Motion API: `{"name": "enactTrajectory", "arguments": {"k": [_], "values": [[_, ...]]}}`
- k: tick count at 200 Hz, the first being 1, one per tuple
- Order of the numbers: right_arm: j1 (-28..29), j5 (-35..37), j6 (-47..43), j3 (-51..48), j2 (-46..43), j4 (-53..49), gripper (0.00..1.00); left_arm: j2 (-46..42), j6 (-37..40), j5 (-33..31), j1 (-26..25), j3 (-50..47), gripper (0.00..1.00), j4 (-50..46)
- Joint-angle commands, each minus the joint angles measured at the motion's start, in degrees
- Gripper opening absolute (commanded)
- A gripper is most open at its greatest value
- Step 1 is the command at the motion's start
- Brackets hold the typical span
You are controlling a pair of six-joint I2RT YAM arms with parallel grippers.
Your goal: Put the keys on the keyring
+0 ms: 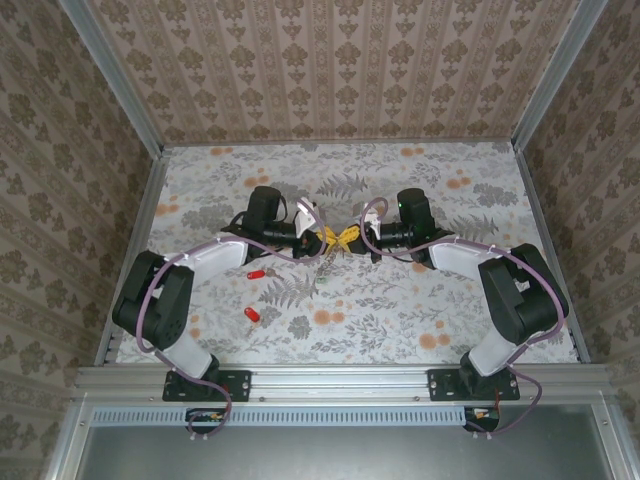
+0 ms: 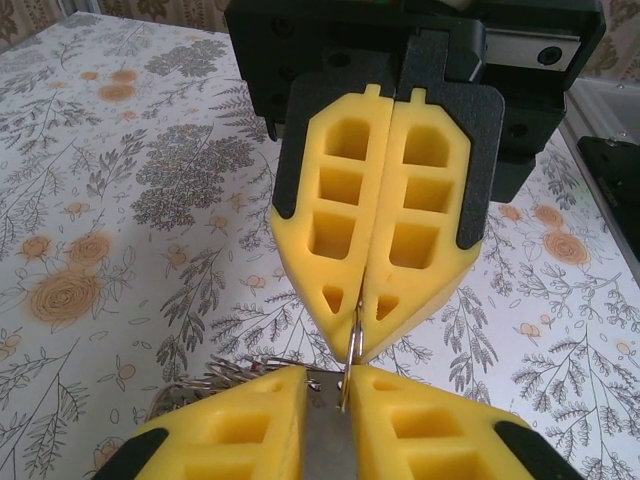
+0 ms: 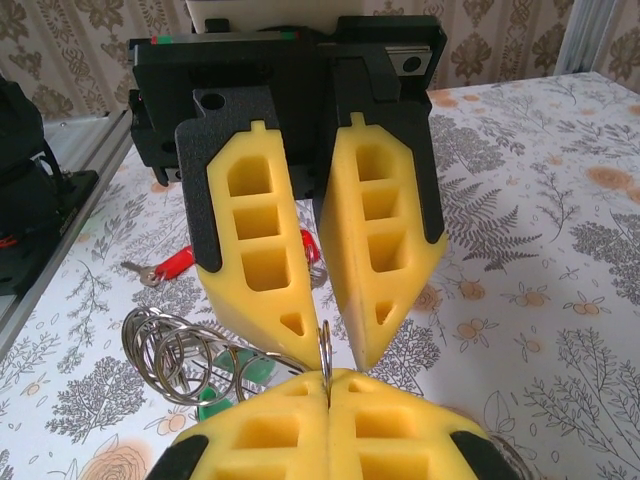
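Grey wire keyring (image 3: 180,360): pinched edge-on by right fingers (image 3: 385,425), coils trailing toward 7 o'clock; left fingers (image 3: 255,270) narrowly parted astride its rim. Two red keys (image 1: 256,272) loose on bench (image 1: 420,300), 8 o'clock of the fingers, nearer left arm.

We see soft, even light falling from above in the overhead view. The table (image 1: 400,300) is bright without glare, the arms (image 1: 160,300) throw only faint, blurred shadows beneath them, and the walls (image 1: 330,60) splay outward toward the frame's edges as a wide lens would make them. In the wrist views we find the same mild light, with a pale grey shadow lying on the tabletop. The near yellow fingers (image 2: 220,430) at the bottom edge are slightly out of focus, and the keyring (image 3: 175,355) carries small bright glints along its coils.
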Motion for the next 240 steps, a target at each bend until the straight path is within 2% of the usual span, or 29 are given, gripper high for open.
{"name": "enactTrajectory", "arguments": {"k": [1, 32, 46, 73, 98, 118, 139, 157, 189, 199, 227, 240], "values": [[0.1, -3.6, 1.5, 0.1, -0.1, 5.1, 0.0, 1.4, 0.2, 1.7, -0.2, 0.7, 0.15, -0.7], [0.1, -3.9, 2.4, 0.1, 0.1, 5.9, 0.0, 1.8, 0.4, 2.0, -0.5, 0.9, 0.07, -0.9], [0.2, -4.1, 2.5, 0.1, 0.2, 6.0, 0.0, 1.8, 0.5, 2.1, -0.5, 0.9, 0.0, -0.9], [0.2, -3.4, 1.4, 0.1, 0.0, 4.3, 0.0, 1.3, 0.4, 2.0, -0.5, 0.7, 0.0, -0.2], [0.2, 0.7, -1.1, -0.3, -1.8, -0.3, 0.18, 0.3, 0.6, -0.2, -0.4, 0.6, 0.0, -0.3], [0.0, 4.8, -3.6, -2.0, -5.0, -4.1, 0.26, -0.9, 0.6, -2.4, 0.3, 0.4, 0.0, 0.3], [0.0, 7.8, -4.6, -3.2, -8.7, -8.4, 0.3, -1.9, 1.2, -4.4, 1.0, 1.2, 0.0, -0.5], [0.9, 9.2, -4.3, -4.8, -12.3, -9.5, 0.29, -1.8, 1.4, -5.0, 1.8, 2.6, 0.0, -1.9], [8.4, 13.0, -8.9, -4.4, -17.0, -19.5, 0.25, -0.2, -0.4, -7.1, 3.2, 5.0, 0.0, -1.8], [11.9, 14.9, -8.9, -4.4, -17.3, -20.7, 0.25, 0.6, -1.3, -6.6, 5.6, 6.0, 0.0, -1.6], [23.0, 20.8, -7.6, -2.6, -14.6, -21.3, 0.26, 2.7, -3.3, -7.3, 7.6, 8.8, 0.0, -2.4], [28.0, 25.5, -6.5, -0.2, -9.7, -21.6, 0.27, 3.5, -4.1, -7.5, 8.4, 9.5, 0.0, -1.9]]}}
